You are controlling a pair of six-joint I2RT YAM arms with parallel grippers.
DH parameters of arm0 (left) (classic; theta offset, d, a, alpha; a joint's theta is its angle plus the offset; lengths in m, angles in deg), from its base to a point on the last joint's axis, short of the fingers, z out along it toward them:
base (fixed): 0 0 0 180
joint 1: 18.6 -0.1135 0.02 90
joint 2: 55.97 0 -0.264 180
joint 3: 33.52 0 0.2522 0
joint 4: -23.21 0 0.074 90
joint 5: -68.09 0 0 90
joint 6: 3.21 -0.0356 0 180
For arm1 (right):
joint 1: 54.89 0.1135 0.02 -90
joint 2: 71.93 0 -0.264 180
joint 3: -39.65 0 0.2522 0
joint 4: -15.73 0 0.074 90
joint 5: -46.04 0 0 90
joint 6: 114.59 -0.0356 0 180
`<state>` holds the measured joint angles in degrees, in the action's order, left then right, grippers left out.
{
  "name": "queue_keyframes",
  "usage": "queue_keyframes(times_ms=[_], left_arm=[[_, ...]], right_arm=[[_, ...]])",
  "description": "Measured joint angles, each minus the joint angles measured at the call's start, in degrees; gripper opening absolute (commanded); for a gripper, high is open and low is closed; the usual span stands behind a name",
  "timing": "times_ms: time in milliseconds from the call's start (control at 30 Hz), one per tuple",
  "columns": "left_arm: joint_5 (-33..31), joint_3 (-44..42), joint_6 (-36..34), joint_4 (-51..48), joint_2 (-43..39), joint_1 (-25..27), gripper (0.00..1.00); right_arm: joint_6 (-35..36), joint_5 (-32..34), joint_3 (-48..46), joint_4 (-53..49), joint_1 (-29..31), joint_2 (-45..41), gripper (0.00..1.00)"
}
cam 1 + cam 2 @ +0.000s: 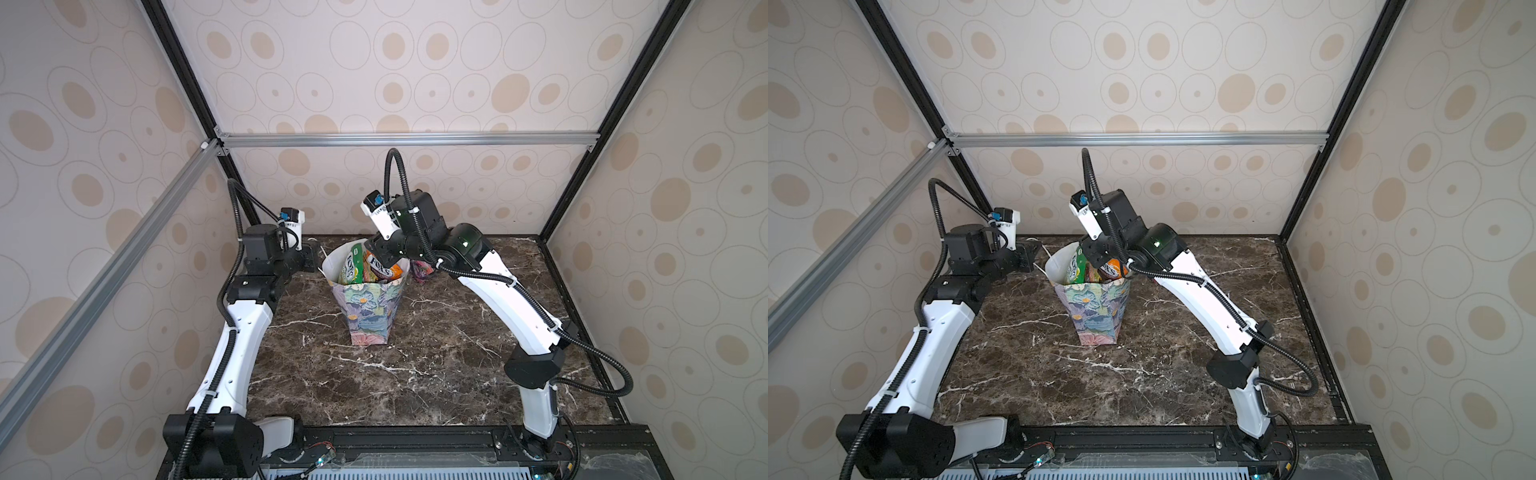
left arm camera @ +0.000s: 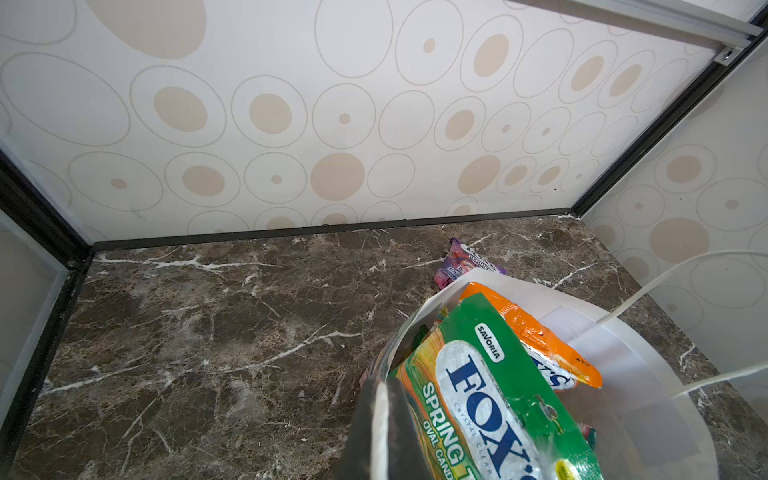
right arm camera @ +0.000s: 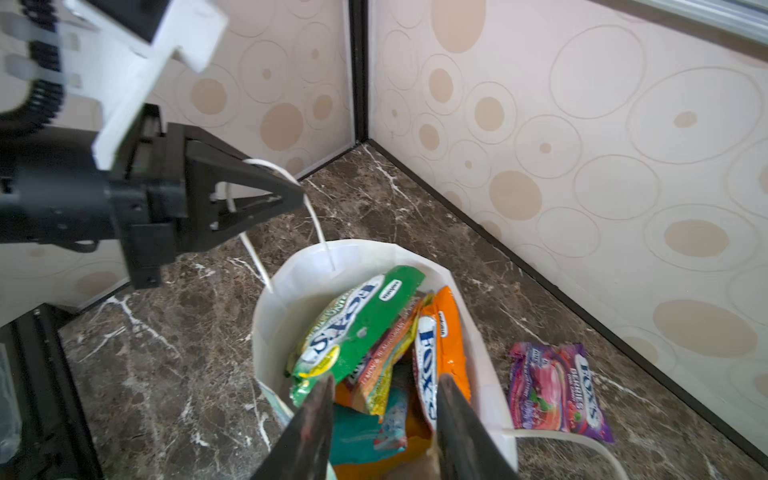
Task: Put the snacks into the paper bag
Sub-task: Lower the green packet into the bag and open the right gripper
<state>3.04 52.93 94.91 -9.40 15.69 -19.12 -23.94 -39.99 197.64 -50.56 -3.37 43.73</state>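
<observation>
The paper bag (image 1: pixel 368 311) (image 1: pixel 1096 311) stands upright mid-table, floral outside and white inside (image 3: pixel 291 291). Several snacks stick out of it: a green FOX'S packet (image 3: pixel 357 324) (image 2: pixel 490 374), an orange one (image 3: pixel 446 332) (image 1: pixel 382 270), and teal and yellow ones deeper in. A pink-purple packet (image 3: pixel 557 390) (image 2: pixel 457 262) (image 1: pixel 422 270) lies flat on the table just beyond the bag. My left gripper (image 3: pixel 297 195) (image 2: pixel 380 415) (image 1: pixel 320 251) is shut on the bag's white cord handle (image 3: pixel 316 224) at the rim. My right gripper (image 3: pixel 384 428) (image 1: pixel 380 253) hangs open over the bag's mouth, holding nothing.
The dark marble table (image 1: pixel 415 374) is boxed in by patterned walls and black frame posts (image 1: pixel 557 224). The back wall runs close behind the bag and the loose packet. The bag's other cord handle (image 3: pixel 561 438) trails toward the loose packet.
</observation>
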Motion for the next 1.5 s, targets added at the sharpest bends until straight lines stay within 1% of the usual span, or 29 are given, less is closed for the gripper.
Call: queue_keyframes(times_ms=[233, 300, 367, 467, 667, 833, 967, 1067, 1200, 1300, 1400, 1500], left_arm=[[0.0, 0.0, 0.0, 0.0, 0.0, 0.0, 0.01], [0.0, 0.0, 0.0, 0.0, 0.0, 0.0, 0.01], [-0.1, 0.0, 0.0, 0.0, 0.0, 0.0, 0.01], [-0.5, 0.0, 0.0, 0.0, 0.0, 0.0, 0.01], [-0.8, 0.0, -0.1, 0.0, 0.0, 0.0, 0.01], [-0.9, 0.0, -0.1, 0.0, 0.0, 0.0, 0.01], [-0.9, 0.0, -0.1, 0.0, 0.0, 0.0, 0.01], [-0.9, 0.0, -0.1, 0.0, 0.0, 0.0, 0.01], [-0.9, 0.0, -0.1, 0.0, 0.0, 0.0, 0.01], [-0.9, 0.0, -0.1, 0.0, 0.0, 0.0, 0.01], [-0.9, 0.0, -0.1, 0.0, 0.0, 0.0, 0.01], [-0.9, 0.0, -0.1, 0.0, 0.0, 0.0, 0.01]], right_arm=[[1.5, -5.5, 1.4, 2.6, 1.0, 7.2, 0.11], [2.3, -7.1, 2.4, 2.5, 0.9, 9.8, 0.05], [2.9, -8.7, 4.0, 2.3, 0.5, 12.1, 0.02], [3.3, -11.2, 6.1, 2.0, -0.2, 15.0, 0.02], [3.8, -16.4, 6.9, 0.9, -3.2, 15.5, 0.03], [6.5, -19.4, 8.7, -2.4, -5.4, 15.8, 0.03], [9.7, -18.7, 9.6, -5.7, -5.7, 16.9, 0.02], [11.8, -16.4, 9.6, -8.5, -5.4, 17.4, 0.00], [13.3, -14.2, 9.6, -9.7, -4.9, 17.4, 0.06], [14.2, -13.5, 9.1, -9.3, -4.5, 17.4, 0.06], [15.0, -12.2, 9.0, -9.5, -4.0, 17.5, 0.04], [15.6, -9.2, 10.5, -10.5, -3.7, 18.6, 0.01]])
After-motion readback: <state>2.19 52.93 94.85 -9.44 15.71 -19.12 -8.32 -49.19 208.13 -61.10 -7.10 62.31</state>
